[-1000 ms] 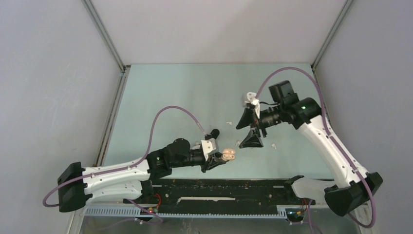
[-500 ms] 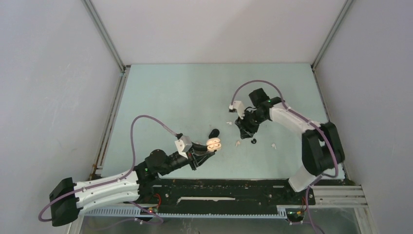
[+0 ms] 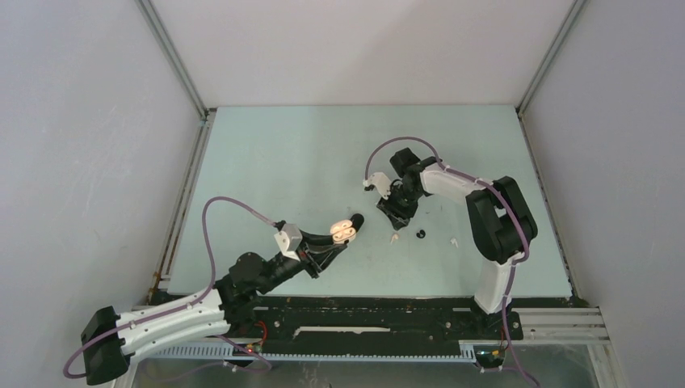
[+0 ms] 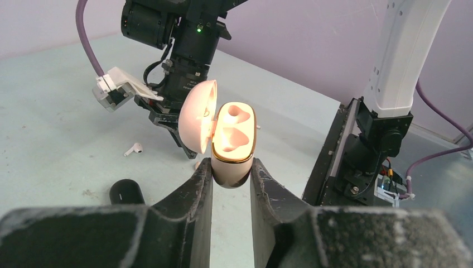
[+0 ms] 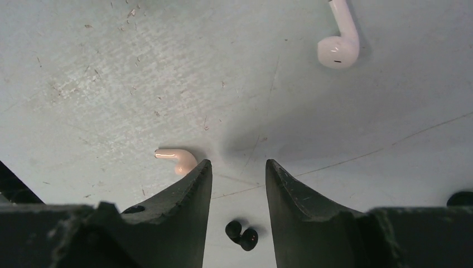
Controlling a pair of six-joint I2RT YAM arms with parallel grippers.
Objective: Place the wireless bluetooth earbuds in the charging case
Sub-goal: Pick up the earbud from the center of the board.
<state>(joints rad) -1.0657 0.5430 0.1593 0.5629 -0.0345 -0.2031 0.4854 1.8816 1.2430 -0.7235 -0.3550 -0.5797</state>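
My left gripper [image 4: 231, 167] is shut on the base of the charging case [image 4: 233, 139], a pinkish case with a gold rim. Its lid is open and both of its sockets are empty; in the top view the case [image 3: 346, 230] hangs above the table. My right gripper [image 5: 239, 163] points down close to the table, jaws apart with nothing between them. A pink earbud [image 5: 177, 159] lies just outside its left fingertip. A white earbud [image 5: 337, 47] lies further off, and two black earbuds [image 5: 241, 234] lie together on the table between the fingers.
A black case [image 3: 356, 218] lies closed on the table next to the held case. White earbuds [image 3: 395, 238] [image 3: 454, 241] and a black pair [image 3: 420, 234] are scattered below the right gripper [image 3: 396, 212]. The right arm's base [image 4: 385, 134] stands close by.
The left arm has carried the open case left and further from the near edge. The right arm has swung left and down to the table, and its jaws have narrowed.
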